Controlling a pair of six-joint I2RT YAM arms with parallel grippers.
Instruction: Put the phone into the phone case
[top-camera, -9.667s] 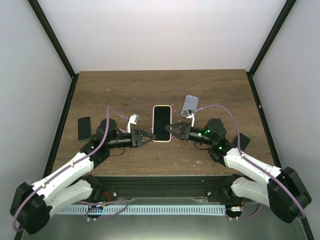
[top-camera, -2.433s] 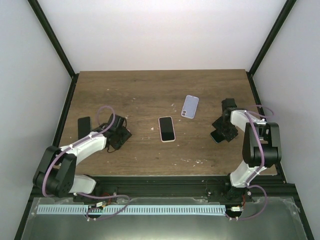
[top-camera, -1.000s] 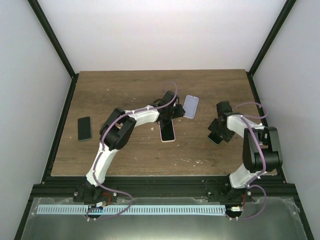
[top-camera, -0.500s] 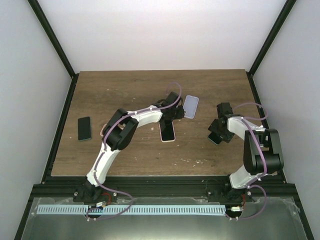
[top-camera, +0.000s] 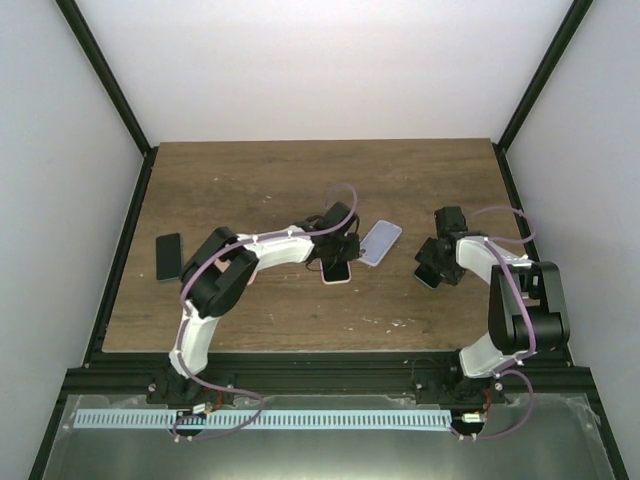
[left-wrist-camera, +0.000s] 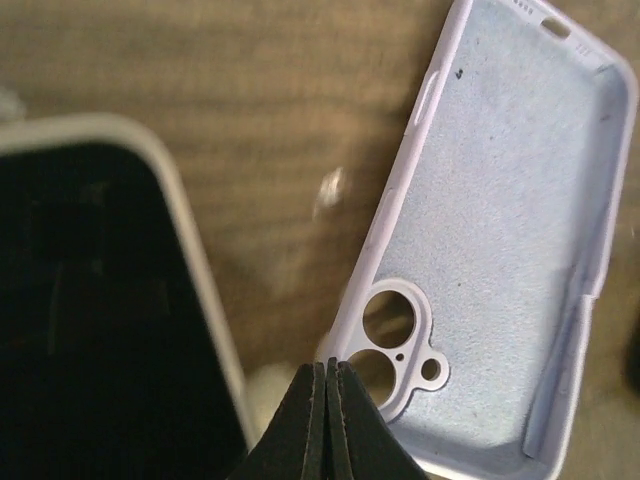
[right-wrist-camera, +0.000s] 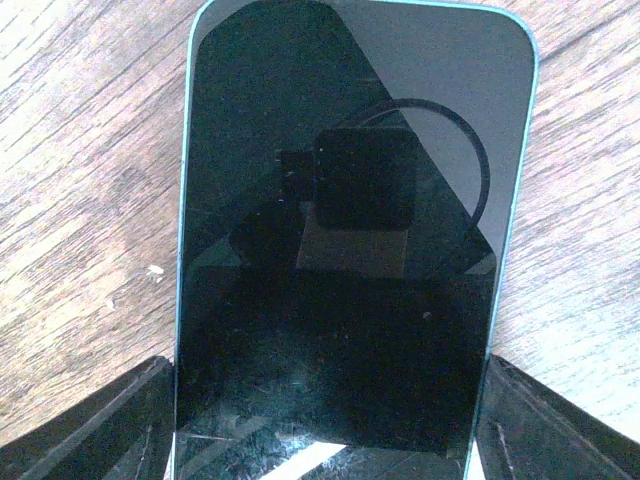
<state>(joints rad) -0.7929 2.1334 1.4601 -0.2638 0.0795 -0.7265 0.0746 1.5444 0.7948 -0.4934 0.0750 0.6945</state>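
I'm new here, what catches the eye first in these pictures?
The left arm's gripper, pinched shut, sits midway across the brown wooden table between a white-rimmed black-screened phone and an empty lilac phone case. To the right, the other arm bends over a teal-rimmed phone.

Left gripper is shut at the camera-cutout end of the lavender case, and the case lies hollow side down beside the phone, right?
No: the lavender case lies hollow side up; the left wrist view shows its lining and raised walls. The left gripper is shut at its camera-cutout end, and the phone lies beside it.
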